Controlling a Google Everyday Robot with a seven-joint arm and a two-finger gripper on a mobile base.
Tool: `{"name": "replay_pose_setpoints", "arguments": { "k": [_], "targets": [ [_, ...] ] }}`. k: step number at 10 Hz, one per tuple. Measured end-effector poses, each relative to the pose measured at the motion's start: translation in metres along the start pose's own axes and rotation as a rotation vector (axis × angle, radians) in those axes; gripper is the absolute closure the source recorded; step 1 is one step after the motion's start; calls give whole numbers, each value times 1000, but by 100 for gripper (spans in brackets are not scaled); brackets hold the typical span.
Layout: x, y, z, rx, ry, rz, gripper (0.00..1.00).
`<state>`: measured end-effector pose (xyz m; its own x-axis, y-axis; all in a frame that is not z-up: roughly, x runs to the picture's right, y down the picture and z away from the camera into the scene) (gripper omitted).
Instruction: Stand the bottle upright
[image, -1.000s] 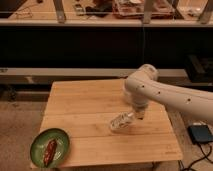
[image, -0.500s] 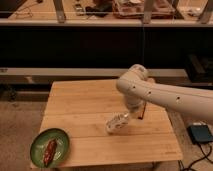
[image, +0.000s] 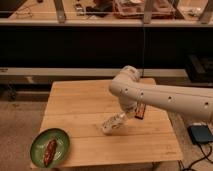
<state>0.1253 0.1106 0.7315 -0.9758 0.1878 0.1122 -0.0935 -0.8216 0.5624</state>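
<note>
small clear plastic bottle w/ pale label – tilted, on light wooden slat table, right of centre, nearer front edge | gripper – at bottle's upper end, under white arm; clenched on it | round green plate w/ brown food item – front-left corner

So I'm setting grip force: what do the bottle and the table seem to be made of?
The bottle, at the end effector, looks like thin clear plastic: see-through with pale glints. The table looks like light wood, matte, with plank seams.
</note>
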Motion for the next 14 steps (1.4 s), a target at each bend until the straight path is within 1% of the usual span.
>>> {"name": "replay_pose_setpoints", "arguments": {
  "k": [5, 7, 8, 11, 14],
  "targets": [
    [-32, 7, -13, -23, -69, 39, 76],
    [-41, 7, -16, -28, -94, 45, 76],
    [-44, 8, -17, -30, -115, 42, 76],
    [-41, 7, -14, -26, -147, 25, 76],
    [-36, 7, -13, -27, -159, 15, 76]
  ]
}}
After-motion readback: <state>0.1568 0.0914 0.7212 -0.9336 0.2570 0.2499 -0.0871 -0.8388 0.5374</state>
